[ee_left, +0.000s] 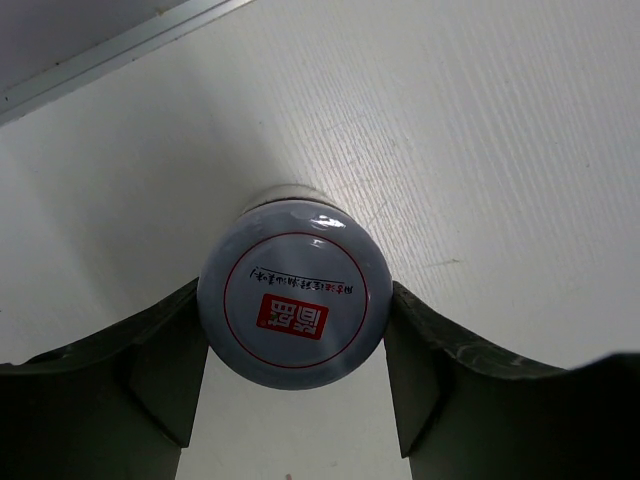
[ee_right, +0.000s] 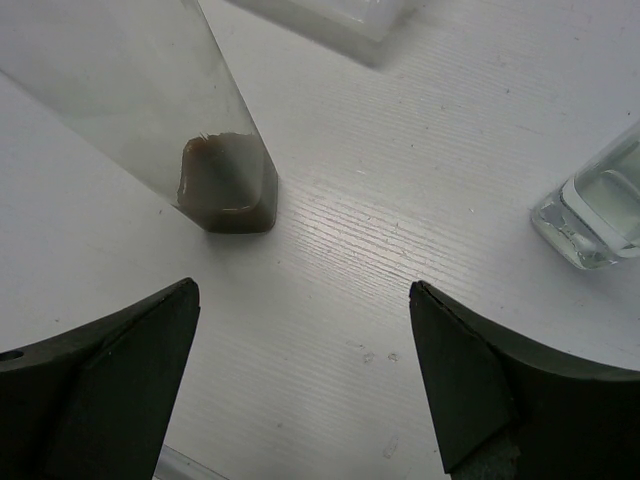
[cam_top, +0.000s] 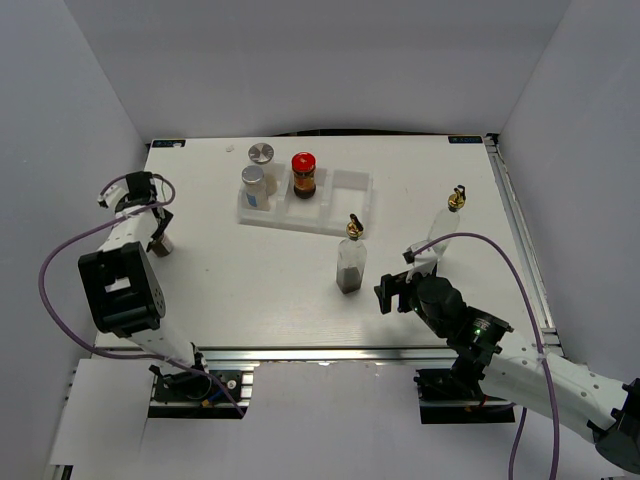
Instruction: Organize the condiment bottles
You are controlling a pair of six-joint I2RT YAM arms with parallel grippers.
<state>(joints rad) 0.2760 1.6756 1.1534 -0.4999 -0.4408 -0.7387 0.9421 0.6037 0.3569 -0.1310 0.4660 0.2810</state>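
Note:
My left gripper [cam_top: 160, 242] is at the table's left side, shut on a small jar [ee_left: 292, 262] with a silver lid bearing a red label; both fingers press on the lid. My right gripper [cam_top: 392, 291] is open and empty, low over the table between a tall glass bottle with dark contents and a gold spout [cam_top: 351, 262] and a clear gold-spouted bottle [cam_top: 448, 222]. Their bases show in the right wrist view, the dark one [ee_right: 226, 192] and the clear one [ee_right: 596, 212]. A silver-lidded jar [cam_top: 254, 186] and a red-lidded brown jar [cam_top: 303, 174] stand in the tray.
The white three-compartment tray [cam_top: 352, 196] lies at the table's back middle, its right compartment bare. Another silver-lidded jar [cam_top: 261, 153] stands in the tray's left compartment. A metal rail [cam_top: 380, 353] runs along the near edge, and white walls enclose the table.

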